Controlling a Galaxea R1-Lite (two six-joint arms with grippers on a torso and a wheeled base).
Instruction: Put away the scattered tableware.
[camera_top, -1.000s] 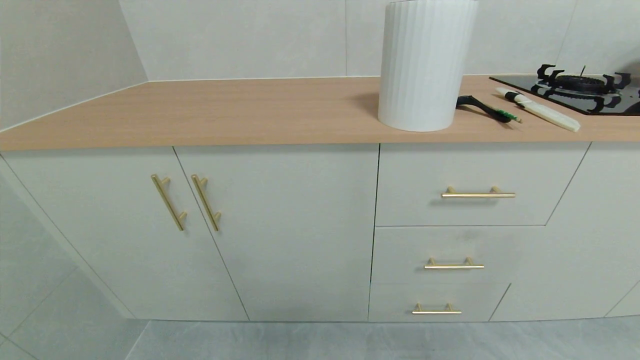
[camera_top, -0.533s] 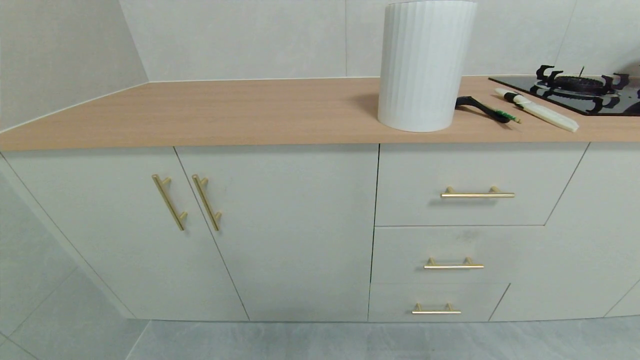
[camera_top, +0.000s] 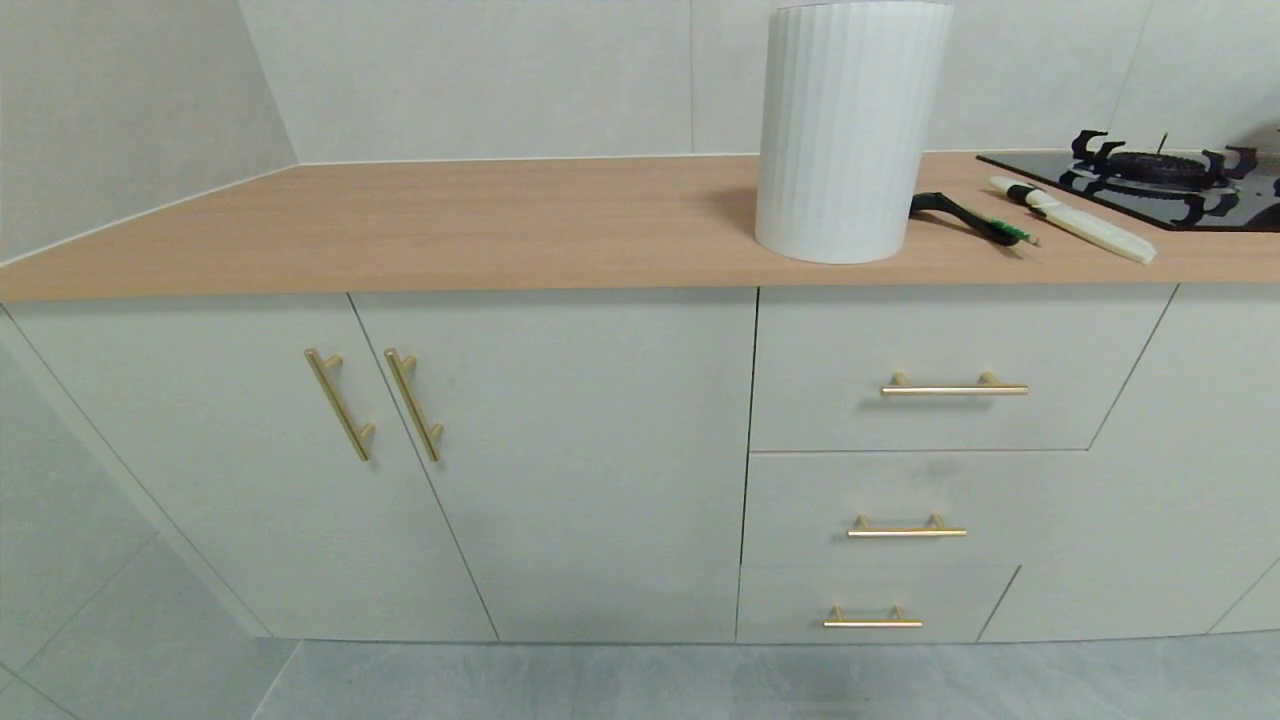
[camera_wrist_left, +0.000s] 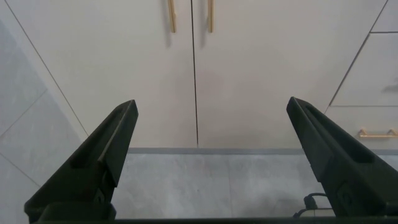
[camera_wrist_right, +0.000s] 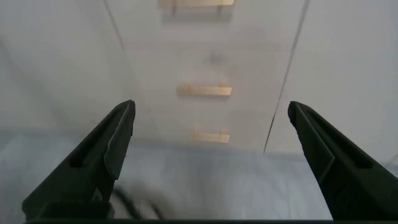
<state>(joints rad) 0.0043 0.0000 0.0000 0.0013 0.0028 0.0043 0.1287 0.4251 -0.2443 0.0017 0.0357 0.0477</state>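
Wide open, the left gripper (camera_wrist_left: 211, 107) and right gripper (camera_wrist_right: 211, 109) are hanging before the cabinet (camera_top: 560, 450); a black-handled utensil (camera_top: 965, 215) and white utensil (camera_top: 1075, 222) are lying beside the ribbed white holder (camera_top: 845, 130), which a careless reach is risking toppling

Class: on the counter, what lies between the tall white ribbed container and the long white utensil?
A black-handled utensil with a green tip lies on the counter between them, in the head view.

The white utensil (camera_top: 1075, 220) at the counter's (camera_top: 500, 220) right end sits a hair further left in your head view: the camera shifted.
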